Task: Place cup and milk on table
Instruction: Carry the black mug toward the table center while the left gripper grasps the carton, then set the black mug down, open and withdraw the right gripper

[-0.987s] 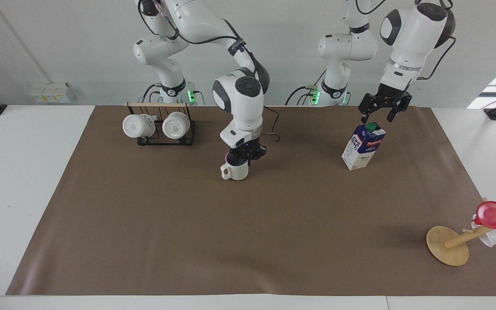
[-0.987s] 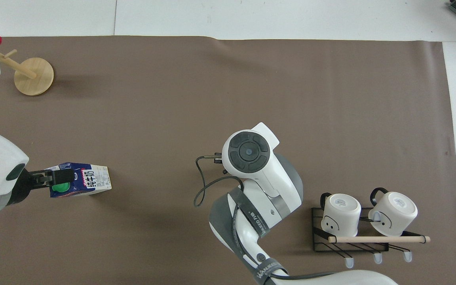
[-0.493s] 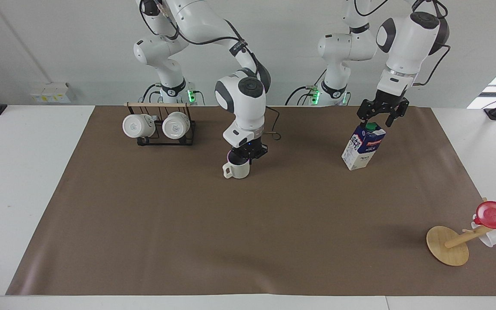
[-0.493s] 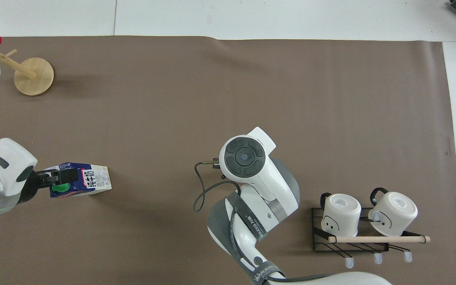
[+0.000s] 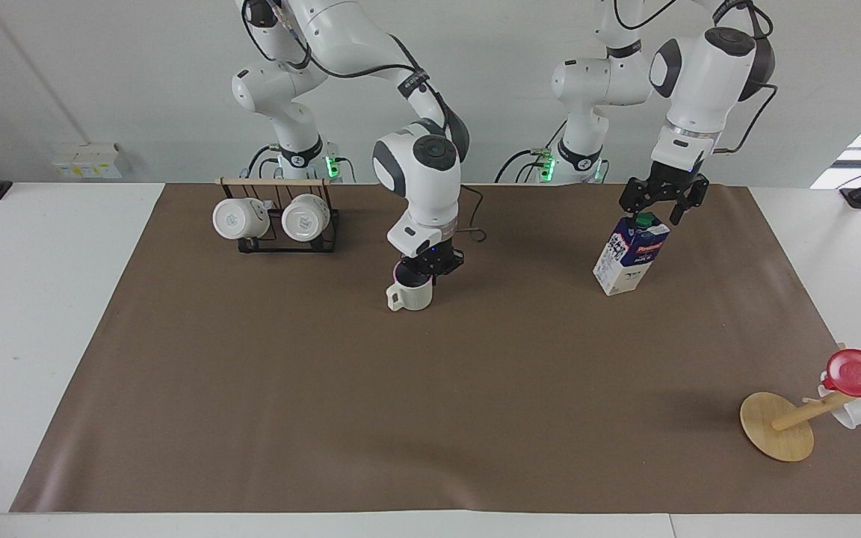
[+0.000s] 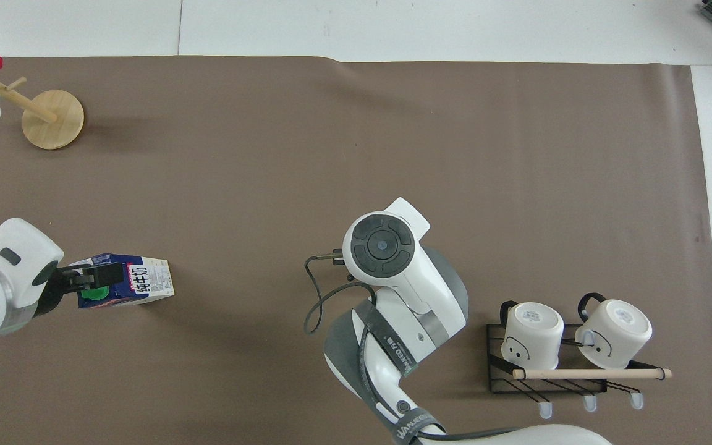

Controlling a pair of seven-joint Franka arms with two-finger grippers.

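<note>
Milk (image 5: 631, 254) is stood on the desk (image 5: 42, 314), the spread left gripper (image 5: 662, 203) over its cap; cup (image 5: 414, 292) is rested mid-desk, its rim pinched by right gripper (image 5: 429, 267), release pending.

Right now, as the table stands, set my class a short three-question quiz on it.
1. True or false: the cup lies on its side.
2. How many white mugs hang on the black rack?
3. The left claw is over: A the cup, B the milk carton, C the rack.
Key: 1 false; 2 two; 3 B.
</note>
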